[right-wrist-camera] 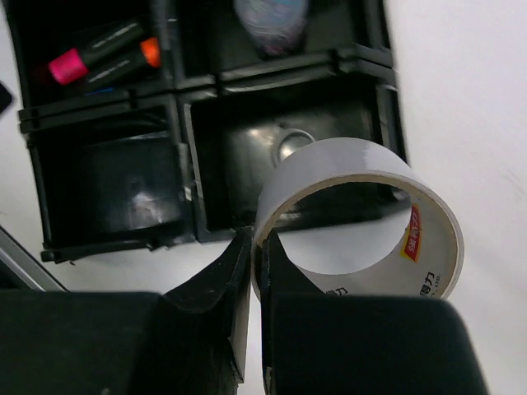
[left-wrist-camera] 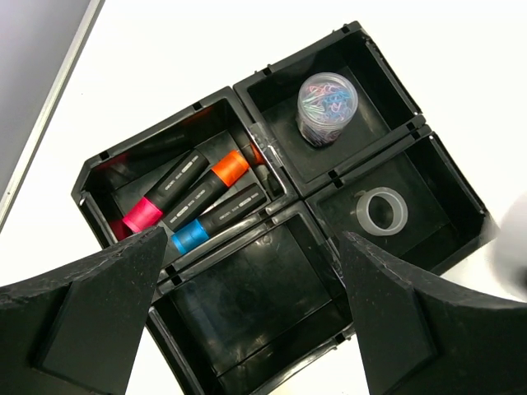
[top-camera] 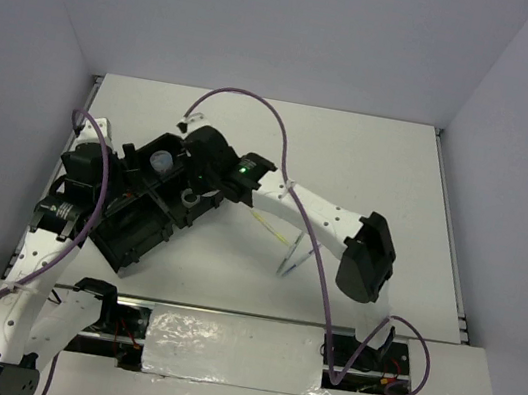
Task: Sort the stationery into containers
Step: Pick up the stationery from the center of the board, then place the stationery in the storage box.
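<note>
Pale grey walls enclose a white table (top-camera: 372, 155) in the overhead view. We see the black organiser tray (top-camera: 136, 237) at the left of it, with both arms bent over it: the left arm (top-camera: 30, 260) from the near side, the right arm (top-camera: 322, 212) reaching across from the right. Slim pale pens (top-camera: 282, 241) lie loose on the table beside the right arm, not yet sorted.

From the left wrist, we look straight down into the tray. The left claw (left-wrist-camera: 247, 329) is spread wide and holds nothing, its two fingers framing the nearest compartment. Three highlighters (left-wrist-camera: 198, 202) with pink, orange and blue ends lie side by side in one compartment. A translucent cup (left-wrist-camera: 325, 107) of paper clips stands upright in another, and a small clear ring (left-wrist-camera: 381, 210) lies flat in a third.

From the right wrist, the right claw (right-wrist-camera: 257, 280) is pressed together on the wall of the beige tape roll (right-wrist-camera: 338, 160), one finger inside the hoop and one outside, so the roll stands on edge just ahead of the fingers. The roll hangs over the near rim of the compartment with the clear ring, partly above the table. We judge this pinch suits dropping the roll in once it is carried a little farther over the tray.
</note>
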`<move>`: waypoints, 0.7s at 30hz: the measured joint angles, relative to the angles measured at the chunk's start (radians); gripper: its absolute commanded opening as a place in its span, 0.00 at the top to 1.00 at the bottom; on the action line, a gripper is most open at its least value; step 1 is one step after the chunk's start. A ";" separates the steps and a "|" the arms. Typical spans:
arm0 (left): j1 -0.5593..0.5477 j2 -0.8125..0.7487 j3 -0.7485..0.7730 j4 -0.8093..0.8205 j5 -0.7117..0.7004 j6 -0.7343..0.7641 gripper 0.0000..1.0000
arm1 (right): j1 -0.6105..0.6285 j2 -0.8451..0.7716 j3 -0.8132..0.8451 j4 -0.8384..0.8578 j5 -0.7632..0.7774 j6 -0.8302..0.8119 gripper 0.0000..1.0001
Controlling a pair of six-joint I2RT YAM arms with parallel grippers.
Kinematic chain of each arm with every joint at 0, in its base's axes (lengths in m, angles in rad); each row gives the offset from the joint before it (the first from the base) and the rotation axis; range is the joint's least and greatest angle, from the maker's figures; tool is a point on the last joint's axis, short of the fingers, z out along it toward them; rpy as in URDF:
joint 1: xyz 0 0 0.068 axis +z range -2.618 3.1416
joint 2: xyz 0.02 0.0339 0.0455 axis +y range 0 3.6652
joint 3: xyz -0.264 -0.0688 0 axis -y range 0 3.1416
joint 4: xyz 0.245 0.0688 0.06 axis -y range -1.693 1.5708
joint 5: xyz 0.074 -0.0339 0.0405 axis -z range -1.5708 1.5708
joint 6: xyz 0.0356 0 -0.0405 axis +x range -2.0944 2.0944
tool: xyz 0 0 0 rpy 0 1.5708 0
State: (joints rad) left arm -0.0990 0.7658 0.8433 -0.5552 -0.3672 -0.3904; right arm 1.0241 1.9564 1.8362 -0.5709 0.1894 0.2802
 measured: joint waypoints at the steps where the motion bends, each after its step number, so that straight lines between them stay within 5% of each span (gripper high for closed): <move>1: 0.001 -0.002 0.000 0.000 0.003 0.000 0.01 | 0.010 0.029 0.029 0.006 -0.005 -0.014 1.00; 17: 0.004 -0.056 0.000 0.002 0.005 0.000 0.01 | 0.035 0.219 0.117 0.107 -0.067 -0.155 1.00; 21: 0.004 -0.061 0.000 0.002 0.005 0.000 0.01 | 0.031 0.254 0.154 0.112 -0.063 -0.167 0.87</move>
State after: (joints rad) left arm -0.0948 0.7052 0.8433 -0.5537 -0.3618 -0.3904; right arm 1.0546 2.2105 1.9907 -0.4591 0.1261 0.1135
